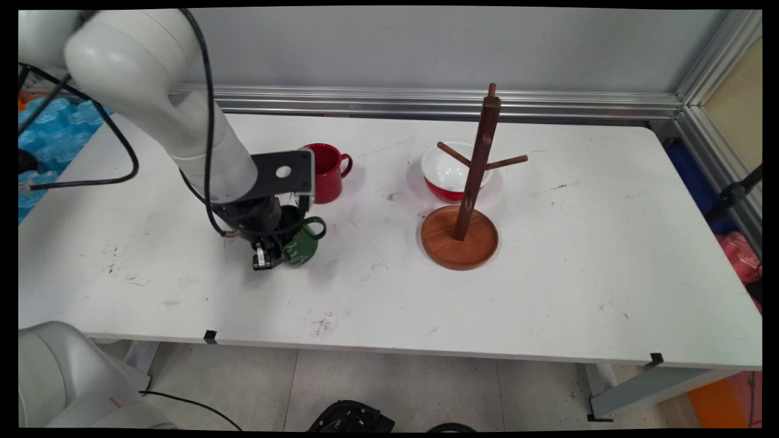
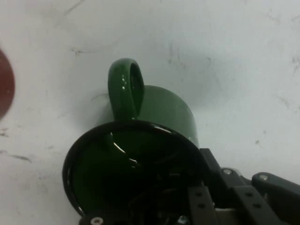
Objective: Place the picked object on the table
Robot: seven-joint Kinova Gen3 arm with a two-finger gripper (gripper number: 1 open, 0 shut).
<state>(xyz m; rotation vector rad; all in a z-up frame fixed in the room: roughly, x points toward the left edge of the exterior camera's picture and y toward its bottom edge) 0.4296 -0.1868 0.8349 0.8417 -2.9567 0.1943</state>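
hand view shows the green mug (image 2: 140, 154) close under the camera, its dark mouth facing the lens, its glossy wall running away toward 1 o'clock and its loop handle standing out at 12 o'clock against the white table (image 2: 225, 56). the gripper (image 2: 187, 208) is down at the mug's rim on the 5 o'clock side; black linkage crowds the rim there, one finger seems to reach into the mouth, but whether the jaws are clamped on the wall or only straddling it i cannot tell. in the main view the mug (image 1: 302, 242) sits at the table's left-centre, upright below the wrist, handle pointing to 2 o'clock, with the gripper (image 1: 266, 255) against its 8 o'clock side. a red mug (image 1: 325, 172) stands upright just beyond, at 12 o'clock from the green one and apart from it; a wooden rack (image 1: 471, 201) and a red-and-white bowl (image 1: 447, 173) are well apart at 3 o'clock. by its shine the green mug looks like glazed ceramic: stiff, fairly heavy, slippery and liable to chip, so i judge a pinch across the rim wall opposite the handle the surest hold.
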